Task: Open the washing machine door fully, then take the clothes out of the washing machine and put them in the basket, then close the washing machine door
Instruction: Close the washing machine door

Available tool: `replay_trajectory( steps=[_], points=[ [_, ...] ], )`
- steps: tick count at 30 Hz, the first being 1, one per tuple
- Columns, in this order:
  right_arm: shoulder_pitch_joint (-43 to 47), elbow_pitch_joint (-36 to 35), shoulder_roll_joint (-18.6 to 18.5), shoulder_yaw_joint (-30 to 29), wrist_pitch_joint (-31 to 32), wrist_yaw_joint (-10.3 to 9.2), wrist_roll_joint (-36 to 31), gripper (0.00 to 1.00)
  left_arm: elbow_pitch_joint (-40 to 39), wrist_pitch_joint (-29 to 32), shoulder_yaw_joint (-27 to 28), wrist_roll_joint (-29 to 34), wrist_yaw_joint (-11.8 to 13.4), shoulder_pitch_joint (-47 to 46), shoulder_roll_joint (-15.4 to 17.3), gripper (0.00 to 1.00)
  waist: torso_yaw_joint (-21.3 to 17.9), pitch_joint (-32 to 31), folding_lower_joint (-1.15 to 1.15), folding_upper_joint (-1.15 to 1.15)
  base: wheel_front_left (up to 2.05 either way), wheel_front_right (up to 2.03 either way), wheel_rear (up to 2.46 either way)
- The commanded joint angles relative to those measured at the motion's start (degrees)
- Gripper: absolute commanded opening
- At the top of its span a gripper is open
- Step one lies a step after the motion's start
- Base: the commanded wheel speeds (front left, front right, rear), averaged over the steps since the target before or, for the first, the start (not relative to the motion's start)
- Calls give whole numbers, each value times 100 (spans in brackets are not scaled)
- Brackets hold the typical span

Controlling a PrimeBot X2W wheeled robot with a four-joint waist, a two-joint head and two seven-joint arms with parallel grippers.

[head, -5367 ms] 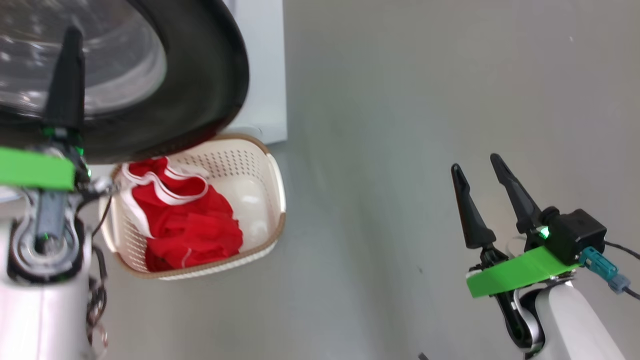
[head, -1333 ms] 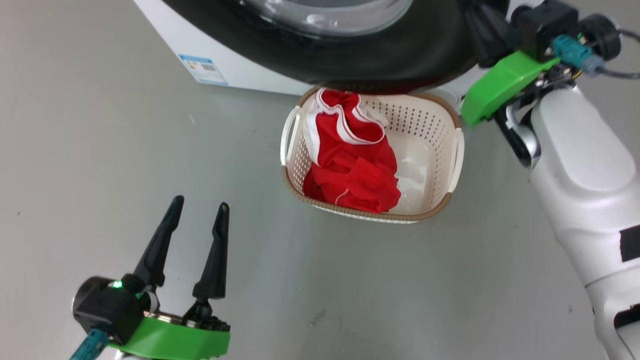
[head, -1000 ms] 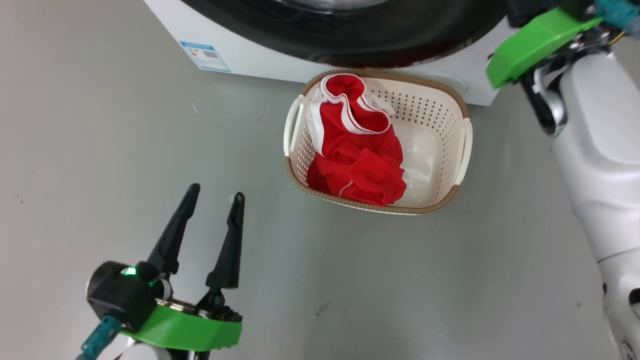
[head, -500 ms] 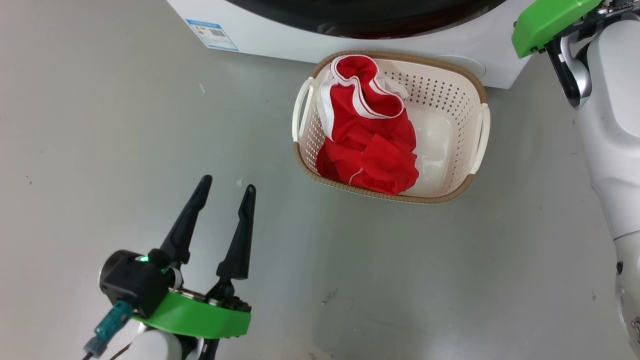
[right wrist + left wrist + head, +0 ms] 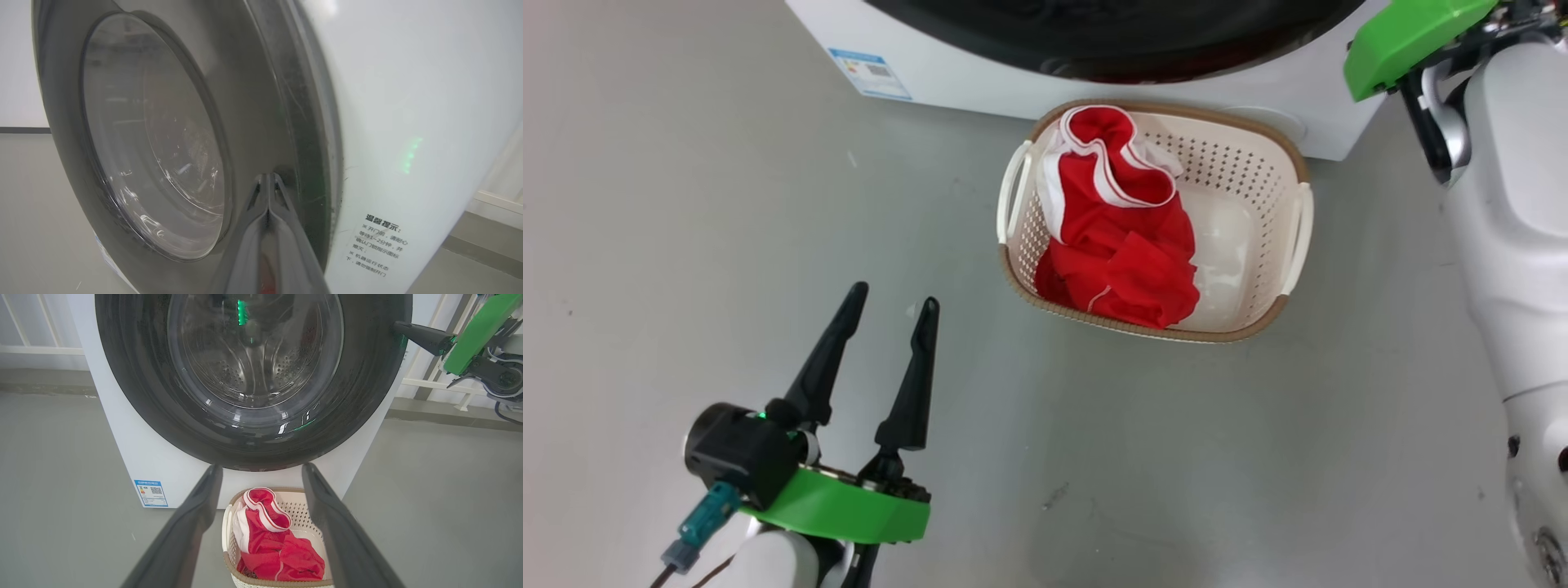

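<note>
The washing machine (image 5: 980,73) stands at the top of the head view. Its black-rimmed door (image 5: 130,375) lies flat against the white front, and the steel drum shows through the glass. Just in front of the machine, the basket (image 5: 1258,188) sits on the floor with the red clothes (image 5: 1123,237) heaped in its left half. My left gripper (image 5: 894,295) hovers open and empty over the floor, left of the basket. My right gripper (image 5: 267,176) is shut, its tips touching the door's black rim at its right side (image 5: 398,328).
Grey floor spreads around the basket on the left, front and right. A blue label (image 5: 870,72) is stuck low on the machine's front. A white railing (image 5: 433,381) runs behind the machine. My right forearm (image 5: 1511,204) reaches up along the right edge.
The door, which hung open over the basket several seconds ago, now lies against the machine with my right gripper at its rim. Over the last second the head camera shifted slightly; the left gripper stayed open.
</note>
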Motion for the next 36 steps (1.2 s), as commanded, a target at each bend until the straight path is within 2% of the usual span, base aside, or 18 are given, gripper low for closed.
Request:
replay_trajectory(
  steps=[1, 4, 5, 6, 7, 24, 36],
  points=[
    [139, -197, 182, 64, -29, -6, 82, 0, -108, -51, 232, 77, -25, -9, 102, 100, -86, -76, 0, 0, 0, 0, 0],
    [403, -384, 264, 140, -29, -6, 239, 0, -113, -51, 294, 79, -26, 5, 88, 100, -206, -160, 0, 0, 0, 0, 0],
    [507, -448, 283, 172, -29, -6, 279, 19, -114, -51, 306, 80, -26, 6, 83, 100, -249, -193, 0, 0, 0, 0, 0],
    [608, -507, 300, 196, -29, -6, 327, 46, -117, -51, 322, 76, -27, 7, 77, 100, -293, -227, 0, 0, 0, 0, 0],
    [707, -576, 314, 223, -29, -6, 367, 100, -115, -51, 342, 70, -27, 10, 72, 100, -339, -263, 0, 0, 0, 0, 0],
    [2519, -1843, 403, 114, -29, -6, 852, 100, -107, -51, 697, -130, 83, 203, 5, 100, -1244, -1056, 0, 0, 0, 0, 0],
    [3628, -2571, 404, -233, -29, -6, 941, 100, 27, -51, 778, 113, 115, 405, 59, 100, -1664, -1562, 0, 0, 0, 0, 0]
  ],
)
